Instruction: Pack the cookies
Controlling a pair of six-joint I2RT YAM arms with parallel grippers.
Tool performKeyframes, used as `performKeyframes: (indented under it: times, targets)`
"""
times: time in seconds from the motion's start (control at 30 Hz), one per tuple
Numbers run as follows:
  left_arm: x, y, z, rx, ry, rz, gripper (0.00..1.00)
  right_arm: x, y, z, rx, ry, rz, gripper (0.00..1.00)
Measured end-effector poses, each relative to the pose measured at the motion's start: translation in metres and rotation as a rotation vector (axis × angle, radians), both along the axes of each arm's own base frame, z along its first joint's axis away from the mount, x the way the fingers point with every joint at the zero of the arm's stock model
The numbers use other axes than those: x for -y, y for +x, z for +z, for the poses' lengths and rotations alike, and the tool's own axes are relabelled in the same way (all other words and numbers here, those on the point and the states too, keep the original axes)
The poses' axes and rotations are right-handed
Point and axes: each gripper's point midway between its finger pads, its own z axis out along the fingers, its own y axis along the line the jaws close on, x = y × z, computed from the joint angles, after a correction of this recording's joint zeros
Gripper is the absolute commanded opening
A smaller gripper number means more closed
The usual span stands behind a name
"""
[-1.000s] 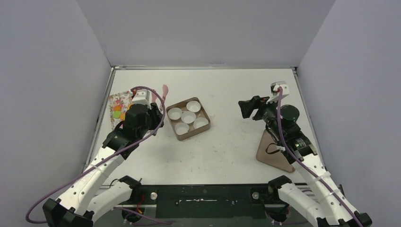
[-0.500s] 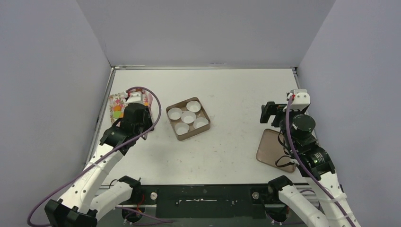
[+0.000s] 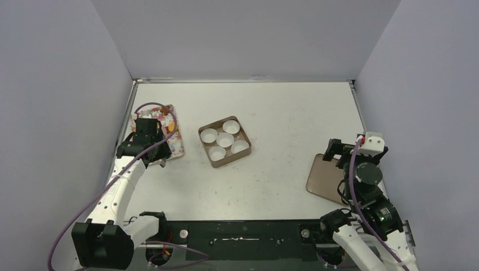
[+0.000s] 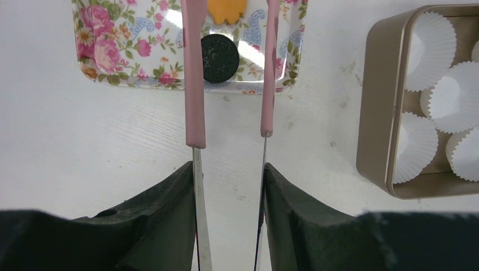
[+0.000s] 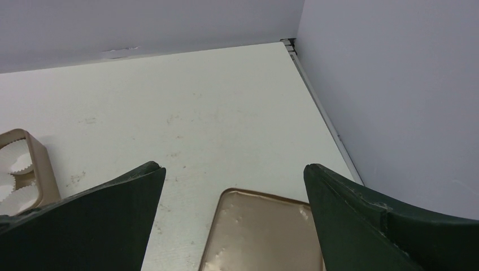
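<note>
The tin (image 3: 218,165) holds five white paper cups (image 3: 230,125), all bare. Left of the tin, a floral tray (image 3: 177,144) carries the cookies. The left wrist view shows a dark cookie (image 4: 220,50) and, beyond it, an orange cookie (image 4: 226,8).

The left gripper (image 3: 148,135) reaches over the tray's near edge, clamped on pink-armed tongs (image 4: 195,84). Their arms are spread to either side of the dark cookie and pinch nothing. One arm overlaps the cookie's rim, though I can't tell whether it touches. The tong tips run out of the picture.

Well right of the tin, the right gripper (image 5: 234,175) hangs with its jaws wide apart over a flat brown lid (image 5: 265,231).

From overhead the left arm hides most of the tray; only the wrist camera shows the cookies clearly.
</note>
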Motion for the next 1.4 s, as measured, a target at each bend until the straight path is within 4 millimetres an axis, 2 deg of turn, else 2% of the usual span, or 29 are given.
performKeyframes:
  times: [0.2,0.7,1.4]
  targets:
    - [-0.009,-0.004,-0.018,-0.092,-0.074,0.060,0.42,0.006,-0.010,-0.004,0.058,0.022,-0.013,1.00]
    - [-0.008,0.000,-0.039,-0.247,-0.079,0.060,0.42,0.012,-0.025,0.006,0.196,0.070,-0.011,1.00]
    - [-0.009,0.009,-0.052,-0.313,-0.058,0.032,0.41,0.016,-0.027,0.007,0.215,0.063,-0.026,1.00]
